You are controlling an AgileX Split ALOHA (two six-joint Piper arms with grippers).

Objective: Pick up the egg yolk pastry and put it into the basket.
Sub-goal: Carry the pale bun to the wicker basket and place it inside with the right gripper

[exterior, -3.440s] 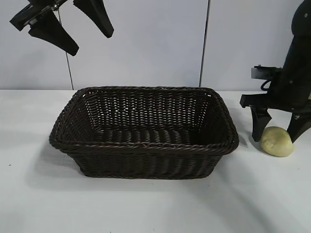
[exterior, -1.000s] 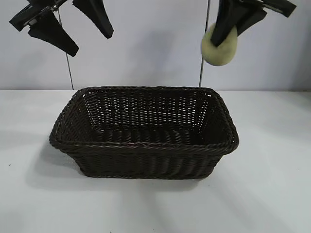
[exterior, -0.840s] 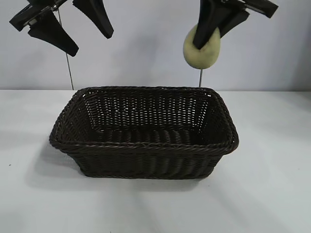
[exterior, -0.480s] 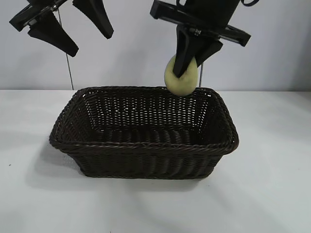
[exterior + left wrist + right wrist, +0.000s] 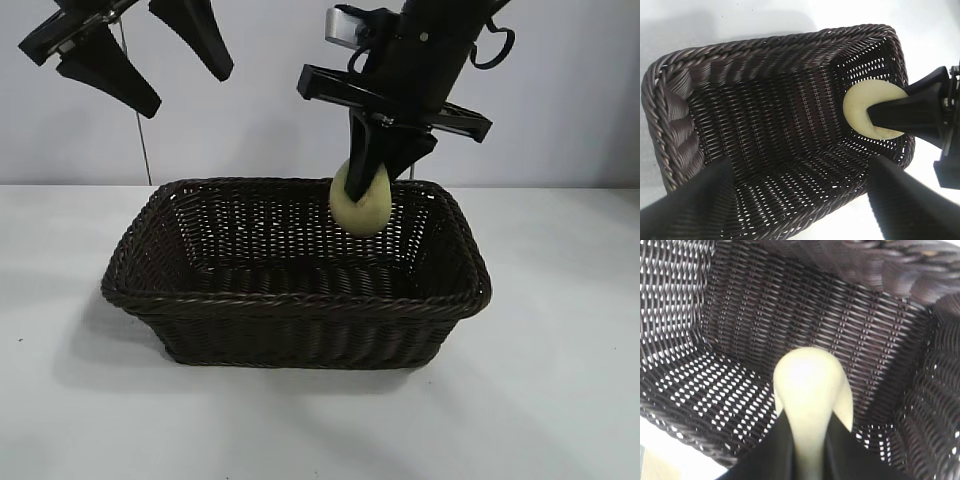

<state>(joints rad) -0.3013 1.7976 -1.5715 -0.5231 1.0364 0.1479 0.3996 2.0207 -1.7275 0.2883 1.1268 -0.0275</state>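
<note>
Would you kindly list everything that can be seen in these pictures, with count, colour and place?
basket: one, dark brown woven wicker, rectangular, in the middle of the table.
egg yolk pastry: one, pale yellow, held above the basket's floor, near its far right corner, not yet resting on the bottom.
table: one, white, under the basket.
wall: pale grey panels behind the table.
right gripper: one, black, pointing down into the basket, fingers closed on the pastry.
left gripper: one, black, raised at the exterior view's upper left, fingers open and empty.
</note>
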